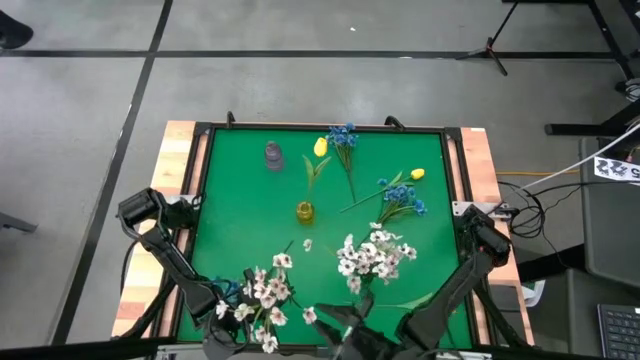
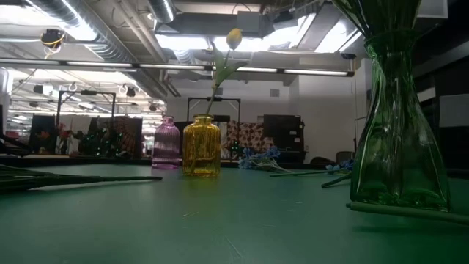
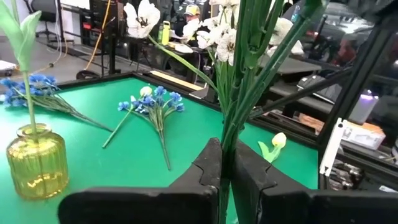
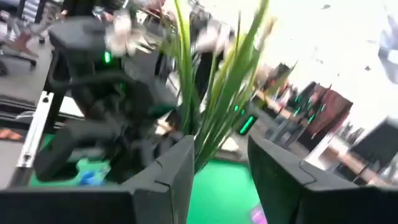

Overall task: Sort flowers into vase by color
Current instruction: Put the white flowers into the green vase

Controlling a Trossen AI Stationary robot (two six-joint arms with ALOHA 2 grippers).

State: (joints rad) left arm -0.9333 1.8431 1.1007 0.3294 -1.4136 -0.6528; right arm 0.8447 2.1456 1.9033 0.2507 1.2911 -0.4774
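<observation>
We see the left end effector at the near edge of the green surface, clenched on a bundle of thin green stems whose white flowers rise above the fingers. In the high view these same white blossoms spread over the near left part of the surface.

The right end effector sits close by at the near edge, right of centre. Its jaws stand apart with green stems running up between them; the view is blurred, so we cannot tell whether the fingers press on the stems or merely flank them. A second cluster of white flowers lies in front of it.

The green glass vase stands at the near right in the low view, with stems rising from its neck.

Near the middle of the surface the yellow vase holds one yellow flower upright. A purple vase stands toward the far left.

Blue flowers lie at the far edge. More blue flowers lie farther right, with a yellow bud just beside them.
</observation>
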